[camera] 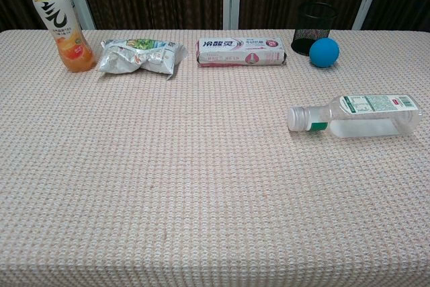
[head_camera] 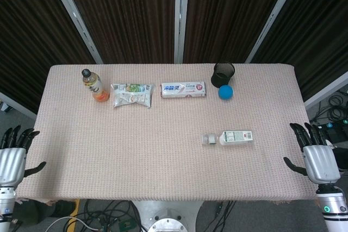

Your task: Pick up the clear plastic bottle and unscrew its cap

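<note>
The clear plastic bottle (head_camera: 231,137) (camera: 359,115) lies on its side on the right half of the table, its white cap (head_camera: 206,139) (camera: 296,118) pointing left. My right hand (head_camera: 315,156) hovers open off the table's right edge, well to the right of the bottle, fingers spread. Off the left edge, my left hand (head_camera: 13,153) is also open and holds nothing. Neither hand shows in the chest view.
Along the back stand an orange drink bottle (head_camera: 92,85) (camera: 62,21), a snack bag (head_camera: 130,94) (camera: 141,55), a toothpaste box (head_camera: 183,89) (camera: 240,52), a black mesh cup (head_camera: 223,74) (camera: 315,27) and a blue ball (head_camera: 225,92) (camera: 324,52). The tablecloth (head_camera: 163,156) covers the table.
</note>
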Controlling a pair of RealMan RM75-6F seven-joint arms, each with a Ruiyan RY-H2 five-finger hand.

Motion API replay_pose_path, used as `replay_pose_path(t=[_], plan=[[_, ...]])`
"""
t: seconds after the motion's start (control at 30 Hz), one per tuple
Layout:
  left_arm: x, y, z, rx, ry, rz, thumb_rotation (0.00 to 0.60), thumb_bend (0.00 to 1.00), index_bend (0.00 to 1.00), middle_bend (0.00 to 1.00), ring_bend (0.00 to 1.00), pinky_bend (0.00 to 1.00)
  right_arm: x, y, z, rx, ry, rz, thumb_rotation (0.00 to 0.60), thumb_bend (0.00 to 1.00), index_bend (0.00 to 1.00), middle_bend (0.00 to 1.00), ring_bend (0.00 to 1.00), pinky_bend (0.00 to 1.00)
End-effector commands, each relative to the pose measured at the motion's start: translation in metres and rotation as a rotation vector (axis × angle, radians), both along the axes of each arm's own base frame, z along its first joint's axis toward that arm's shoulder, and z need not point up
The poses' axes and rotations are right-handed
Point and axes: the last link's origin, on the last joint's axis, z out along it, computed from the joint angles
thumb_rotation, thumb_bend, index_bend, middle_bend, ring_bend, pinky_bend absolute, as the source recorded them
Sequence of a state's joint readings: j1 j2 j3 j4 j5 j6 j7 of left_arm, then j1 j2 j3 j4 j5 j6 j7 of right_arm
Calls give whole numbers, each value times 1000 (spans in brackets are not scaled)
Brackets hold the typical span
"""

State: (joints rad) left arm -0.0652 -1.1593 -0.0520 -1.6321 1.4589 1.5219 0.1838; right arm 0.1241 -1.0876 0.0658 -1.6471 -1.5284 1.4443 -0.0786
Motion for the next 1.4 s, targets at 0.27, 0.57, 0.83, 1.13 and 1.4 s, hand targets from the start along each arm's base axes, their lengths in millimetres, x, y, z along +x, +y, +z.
replay_pose_path(t=[0.27,0.57,0.83,1.13,1.4], plan=[[3,4,0,-4,8,-15,600,98,214,154,25,14,1,-1,-2,11,-2,9,600,139,9,104,0,14],[7,11,-5,-29,-8,-30,600,98,214,154,25,13,22,-62,-47,234,-10,63,600,139,0,97,0,15],[7,13,-6,-39,-5,-26,600,98,214,154,25,13,38,-124,-99,404,43,64,600,139,0,96,0,15],[6,17,-5,-41,-4,-26,600,97,214,154,25,13,39,-136,-131,474,62,56,600,138,67,166,40,58],[8,19,-4,-44,-1,-38,600,98,214,154,25,13,47,-136,-134,426,15,114,600,361,489,419,312,378]])
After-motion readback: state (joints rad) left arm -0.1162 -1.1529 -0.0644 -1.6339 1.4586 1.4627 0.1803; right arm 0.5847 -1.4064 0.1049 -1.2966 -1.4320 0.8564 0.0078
